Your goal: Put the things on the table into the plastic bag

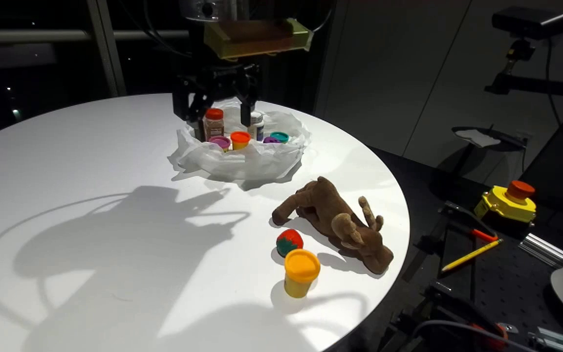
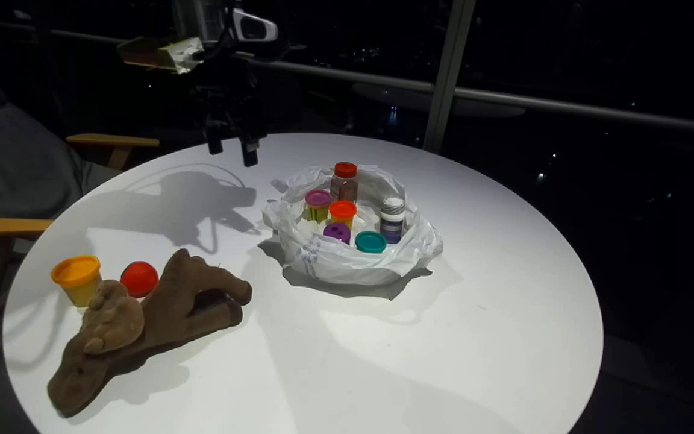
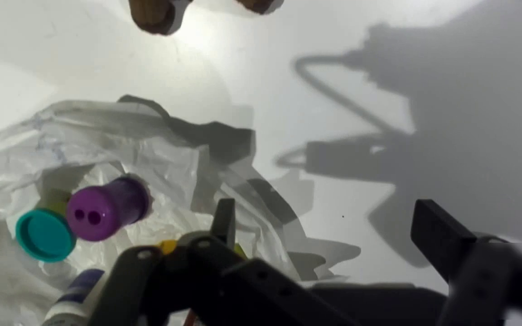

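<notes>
The gripper hangs above the table, off to one side of the plastic bag, its fingers spread wide; in the wrist view one overlaps the bag's rim. Outside the bag, lower than the gripper and well apart from it, are a brown plush moose, legs nearest the bag, a toy strawberry and, farther off, an orange-lidded tub. Inside the bag sit a red-capped jar, a white-capped bottle, a purple container, a pink-lidded tub, a red-orange-lidded tub and a teal-lidded tub.
</notes>
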